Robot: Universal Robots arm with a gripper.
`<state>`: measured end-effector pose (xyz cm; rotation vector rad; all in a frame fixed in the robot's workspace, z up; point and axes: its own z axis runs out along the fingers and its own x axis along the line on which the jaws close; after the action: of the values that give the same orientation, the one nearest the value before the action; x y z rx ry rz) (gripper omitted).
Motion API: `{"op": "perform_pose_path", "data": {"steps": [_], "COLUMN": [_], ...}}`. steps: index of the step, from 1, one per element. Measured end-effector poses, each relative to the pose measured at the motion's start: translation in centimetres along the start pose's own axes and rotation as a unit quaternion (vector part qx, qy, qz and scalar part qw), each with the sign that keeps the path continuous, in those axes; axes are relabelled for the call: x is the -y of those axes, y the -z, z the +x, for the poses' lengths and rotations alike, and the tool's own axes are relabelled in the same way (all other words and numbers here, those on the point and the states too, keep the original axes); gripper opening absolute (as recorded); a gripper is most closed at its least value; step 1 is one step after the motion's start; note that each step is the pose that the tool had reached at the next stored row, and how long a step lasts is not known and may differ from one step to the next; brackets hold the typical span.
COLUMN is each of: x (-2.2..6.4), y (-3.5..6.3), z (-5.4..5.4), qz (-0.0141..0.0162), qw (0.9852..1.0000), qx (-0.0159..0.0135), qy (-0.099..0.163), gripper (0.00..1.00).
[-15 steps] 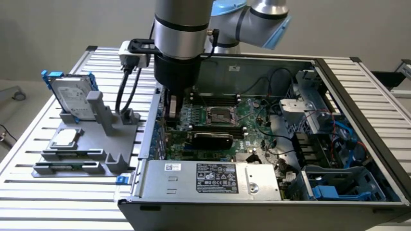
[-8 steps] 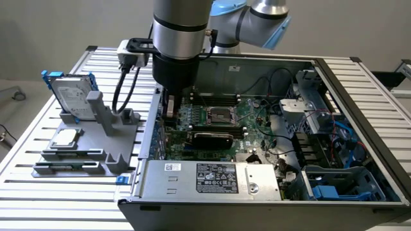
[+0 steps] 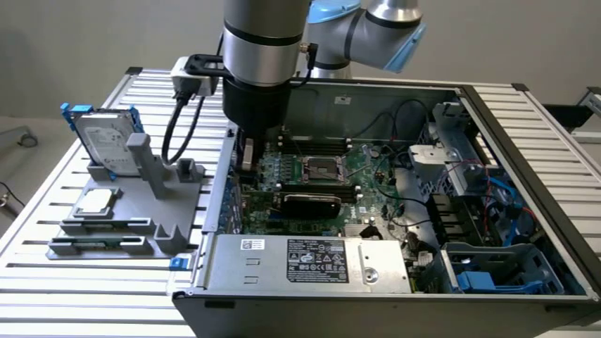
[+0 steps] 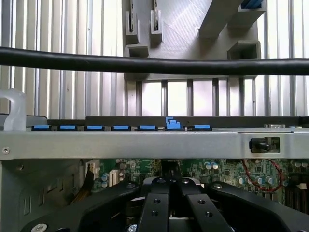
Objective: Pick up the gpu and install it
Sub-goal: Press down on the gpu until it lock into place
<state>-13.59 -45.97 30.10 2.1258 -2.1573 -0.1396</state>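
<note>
My black pincer (image 4: 169, 186) is drawn narrow, jaws almost meeting; I cannot tell whether they pinch anything. The gpu (image 3: 312, 204), a short card with a black rounded cover, stands on the green motherboard (image 4: 217, 171) just beside me, inboard. Just outboard of me runs the silver rear wall of the case (image 4: 145, 144) with its row of blue slot tabs (image 4: 120, 127).

Hazards, as I judge them:
- a tilted card would bind in its slot
- its bracket could catch that wall
- the black cable (image 4: 145, 65) beyond could snag
</note>
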Motion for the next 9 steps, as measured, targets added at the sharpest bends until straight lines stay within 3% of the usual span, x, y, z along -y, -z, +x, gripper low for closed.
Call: {"op": "perform_pose_path", "data": {"steps": [9], "x": [-0.09], "y": [0.00], "z": [-0.09], "qz": [-0.0030], "qw": [0.9998], "qx": [0.0026], "qy": [-0.019], "gripper": [0.11]}}
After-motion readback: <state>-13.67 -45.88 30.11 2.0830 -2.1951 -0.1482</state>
